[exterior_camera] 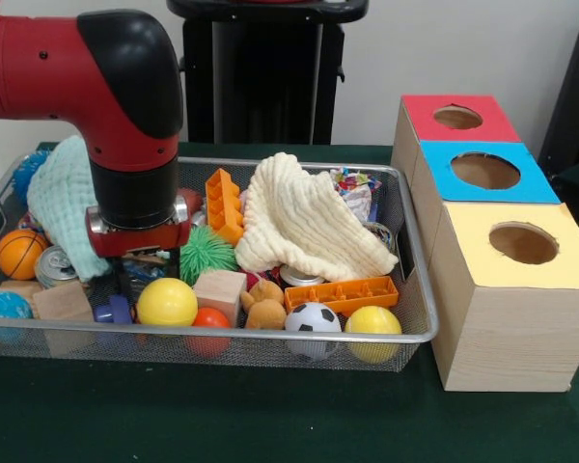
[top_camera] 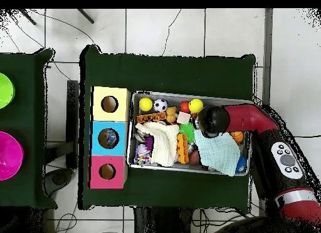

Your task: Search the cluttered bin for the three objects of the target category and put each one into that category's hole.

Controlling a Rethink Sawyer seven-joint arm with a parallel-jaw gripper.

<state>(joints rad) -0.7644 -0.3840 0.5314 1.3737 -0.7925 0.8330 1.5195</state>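
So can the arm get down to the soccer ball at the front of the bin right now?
Probably yes. The soccer ball lies uncovered at the basket's front edge with nothing on top; the arm would need to shift sideways from over the left half.

Red arm [exterior_camera: 39,68] with black elbow cap, red wrist collar

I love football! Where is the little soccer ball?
In the front view, the soccer ball sits at the wire bin's near edge, between a stuffed bear and a yellow ball, below the orange block.
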